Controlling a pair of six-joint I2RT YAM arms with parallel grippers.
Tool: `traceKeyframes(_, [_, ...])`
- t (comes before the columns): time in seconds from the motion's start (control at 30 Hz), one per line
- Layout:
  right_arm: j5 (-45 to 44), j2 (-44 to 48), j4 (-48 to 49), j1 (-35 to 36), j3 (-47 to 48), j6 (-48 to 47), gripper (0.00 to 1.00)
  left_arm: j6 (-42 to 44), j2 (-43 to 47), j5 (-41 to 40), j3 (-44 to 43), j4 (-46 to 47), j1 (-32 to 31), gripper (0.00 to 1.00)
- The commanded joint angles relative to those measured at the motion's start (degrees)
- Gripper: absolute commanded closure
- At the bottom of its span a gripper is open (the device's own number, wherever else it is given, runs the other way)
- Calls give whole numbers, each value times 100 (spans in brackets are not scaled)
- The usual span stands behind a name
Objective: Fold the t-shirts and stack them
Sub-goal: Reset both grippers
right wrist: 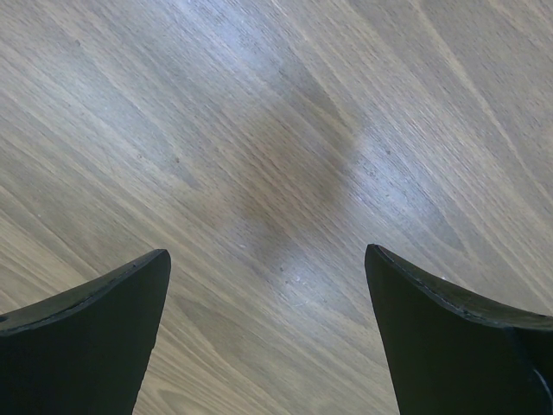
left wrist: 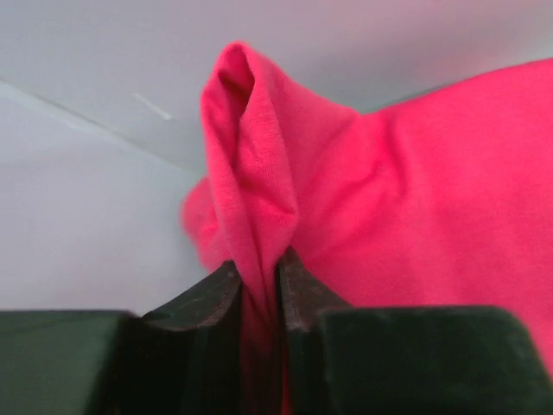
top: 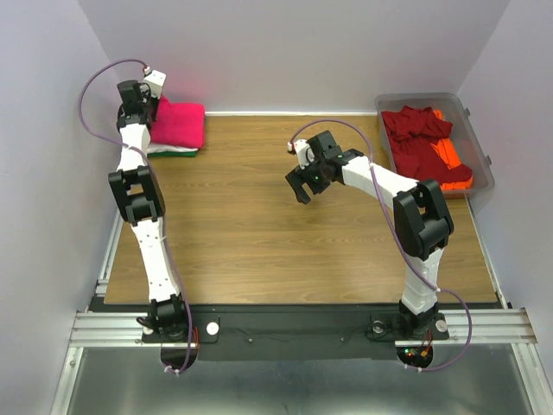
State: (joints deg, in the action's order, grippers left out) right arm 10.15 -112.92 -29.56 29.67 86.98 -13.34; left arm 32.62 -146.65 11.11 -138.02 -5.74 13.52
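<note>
We are pinching the pink tee (left wrist: 415,199) in our left hand (left wrist: 257,264); retreating unreleased, we are risking unfolding it; our right hand (right wrist: 268,251) is hanging spread.

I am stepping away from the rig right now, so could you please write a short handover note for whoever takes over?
Left gripper: fingers pinch a ridge of the pink t-shirt, which lies folded on the stack in the far left corner, white and green under it.
Right gripper: open, empty, above the bare table middle.
Done: pink t-shirt folded and stacked.
Left: release it; the dark red t-shirt and orange t-shirt lie unfolded in the bin, far right.
</note>
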Motion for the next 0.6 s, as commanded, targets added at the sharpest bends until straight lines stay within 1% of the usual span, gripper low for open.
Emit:
traceKeyframes(0.0, [92,174,21,-14,47,-28,0,288,180,-329,-243,513,160,53])
traceKeyframes(0.03, [101,183,29,-23,47,-19,0,332,189,-460,-243,495,169,46])
traceKeyframes(0.07, [110,200,21,-14,56,-19,0,333,215,-522,-278,451,169,37])
traceKeyframes(0.17, [118,227,12,-14,47,-10,0,263,382,-628,-252,424,230,31])
traceKeyframes(0.3, [145,271,3,-14,-41,34,0,60,751,-453,-51,389,318,32])
traceKeyframes(0.37, [127,297,3,-23,-102,68,0,-45,1075,-330,291,389,327,34])
traceKeyframes(0.43, [136,359,-6,-49,-190,112,0,-298,1270,-41,442,162,327,35])
traceKeyframes(0.5, [233,402,-6,-162,-216,235,0,-545,1437,179,469,-277,327,35])
traceKeyframes(0.53, [268,420,3,-207,-225,262,0,-642,1498,442,477,-427,327,35])
traceKeyframes(0.57, [329,438,3,-260,-217,314,0,-861,1638,601,530,-567,318,29])
